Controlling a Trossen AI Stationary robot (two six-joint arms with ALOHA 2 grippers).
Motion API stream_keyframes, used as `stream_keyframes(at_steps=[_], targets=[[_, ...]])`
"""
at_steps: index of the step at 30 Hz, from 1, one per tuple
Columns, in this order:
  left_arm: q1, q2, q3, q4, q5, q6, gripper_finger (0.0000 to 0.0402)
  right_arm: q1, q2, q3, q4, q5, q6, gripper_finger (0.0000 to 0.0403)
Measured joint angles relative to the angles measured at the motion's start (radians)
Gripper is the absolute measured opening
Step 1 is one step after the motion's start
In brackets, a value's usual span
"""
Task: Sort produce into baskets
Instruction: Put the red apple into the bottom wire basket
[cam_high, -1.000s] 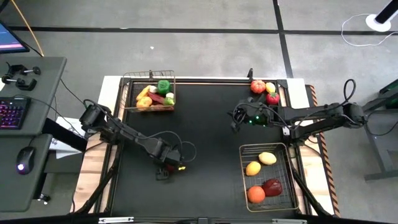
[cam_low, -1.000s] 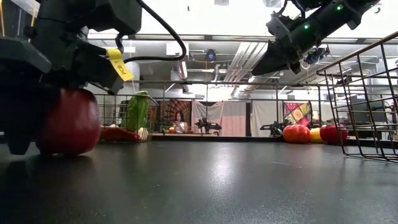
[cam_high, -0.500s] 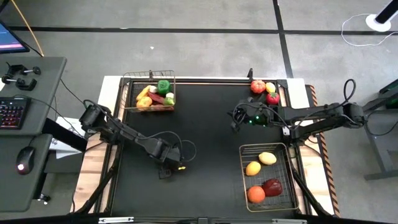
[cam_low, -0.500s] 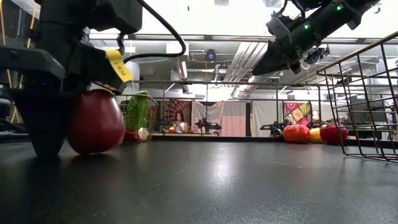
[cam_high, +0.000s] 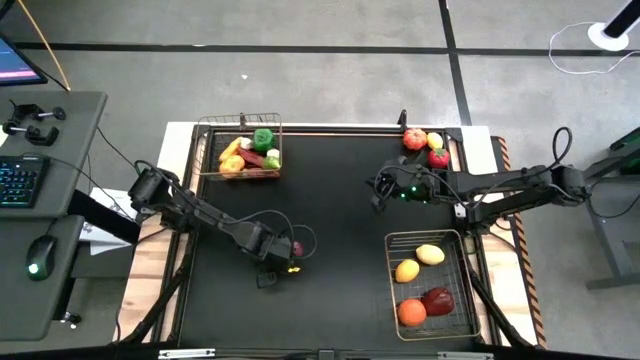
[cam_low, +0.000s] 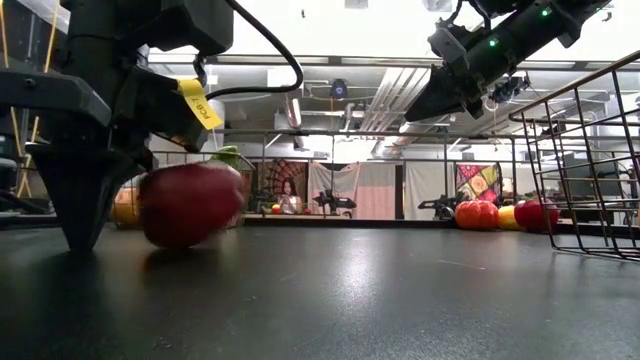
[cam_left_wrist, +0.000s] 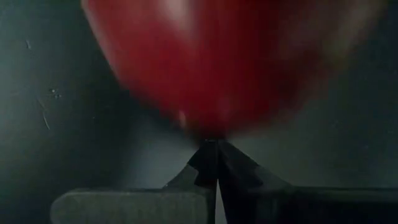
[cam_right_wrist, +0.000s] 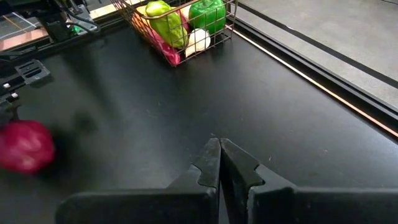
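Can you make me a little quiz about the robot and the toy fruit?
1. True or false: the left end effector is holding the apple.
2. Pick one: where is the orange? A) in the silvery basket. B) in the coppery basket. C) on the floor.
3. Fill the gap: the green pepper lies in the ___ basket.

Key:
1. False. It is shut on nothing, and the apple sits loose beside it.
2. A.
3. coppery.
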Motion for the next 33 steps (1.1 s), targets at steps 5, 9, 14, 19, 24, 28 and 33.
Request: stream_keyframes(at_steps=[5, 9, 14, 19, 24, 28, 33], targets=[[0.0, 0.0, 0.0, 0.0, 0.0, -0.004, 0.0001, 0.0, 0.0, 0.0, 0.0, 0.0, 0.0, 0.0], [0.0, -0.014, 0.012, -0.026, 0.012, 0.0, 0.0001, 0.0, 0.0, 0.0, 0.0, 0.0, 0.0, 0.0], [-0.004, -0.124, 0.08, -0.089, -0.012, 0.039, 0.0001, 0.0, 0.0, 0.0, 0.0, 0.0, 0.0, 0.0], [-0.002, -0.251, 0.088, 0.028, -0.278, 0.102, 0.0, 0.0, 0.0, 0.0, 0.001, 0.0, 0.003, 0.0], [0.022, -0.273, 0.09, 0.156, -0.369, 0.233, 0.002, 0.0, 0.0, 0.0, 0.001, 0.0, 0.003, 0.0], [0.069, -0.238, 0.115, 0.178, -0.276, 0.348, 0.0078, 0.0, 0.0, 0.0, 0.002, 0.0, 0.003, 0.0], [0.134, -0.143, 0.22, 0.096, -0.212, 0.503, 0.0169, 0.0, 0.0, 0.0, 0.005, 0.0, 0.003, 0.0]])
